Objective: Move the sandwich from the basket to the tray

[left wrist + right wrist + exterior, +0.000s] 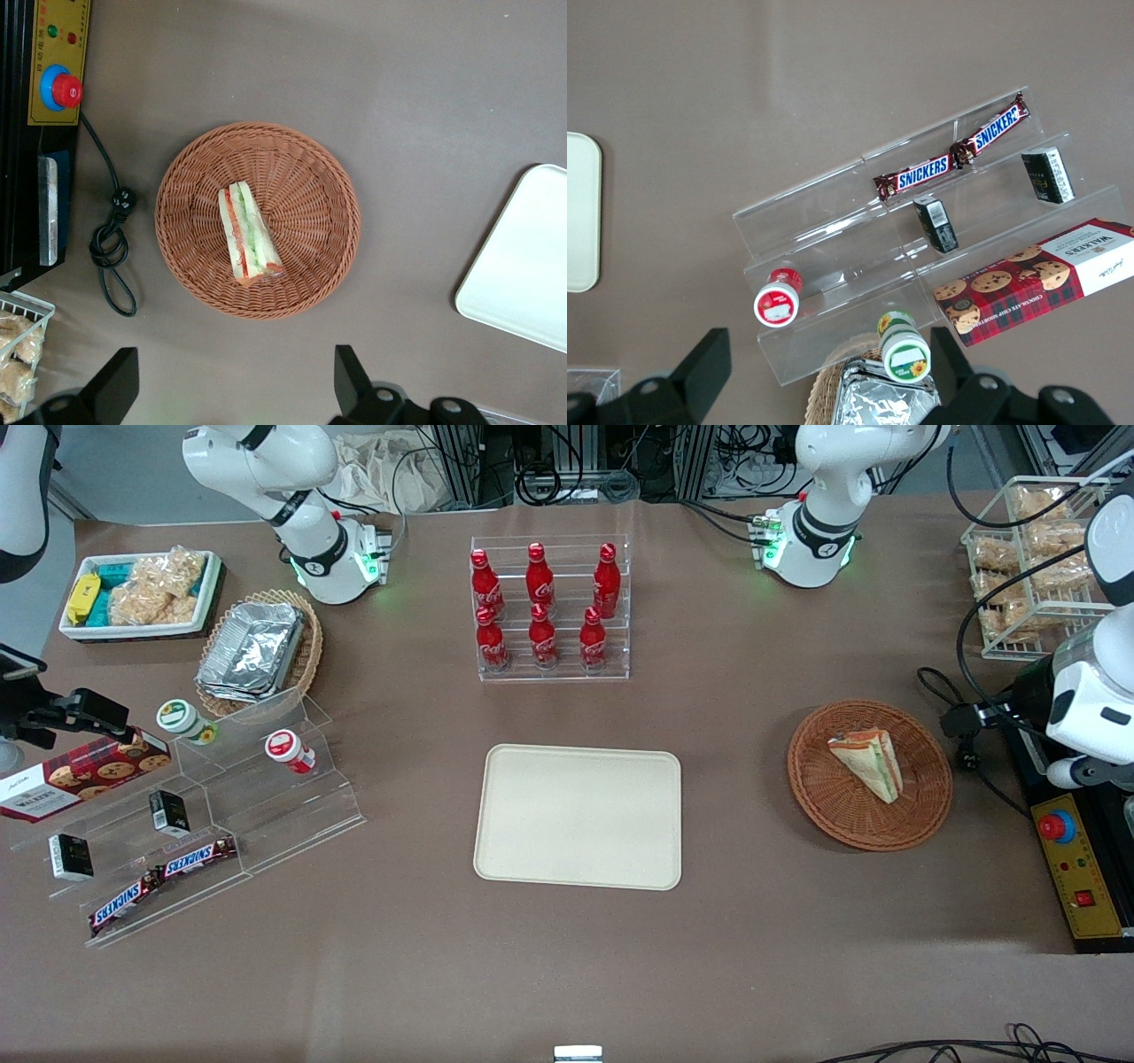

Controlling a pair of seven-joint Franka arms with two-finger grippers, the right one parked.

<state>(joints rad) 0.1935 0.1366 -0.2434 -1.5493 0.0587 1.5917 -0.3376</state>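
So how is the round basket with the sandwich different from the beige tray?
The basket is round, reddish-brown and woven; the tray is rectangular with rounded corners, cream and smooth. The basket holds the sandwich; the tray holds nothing. The basket lies toward the working arm's end; the tray lies in front of the bottle rack. Both are shallow and rest flat on the table. The gripper hangs open above the basket.

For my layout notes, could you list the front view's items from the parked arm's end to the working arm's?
Snickers bars, tray, basket with sandwich, red button; the open end effector hovers near the basket.
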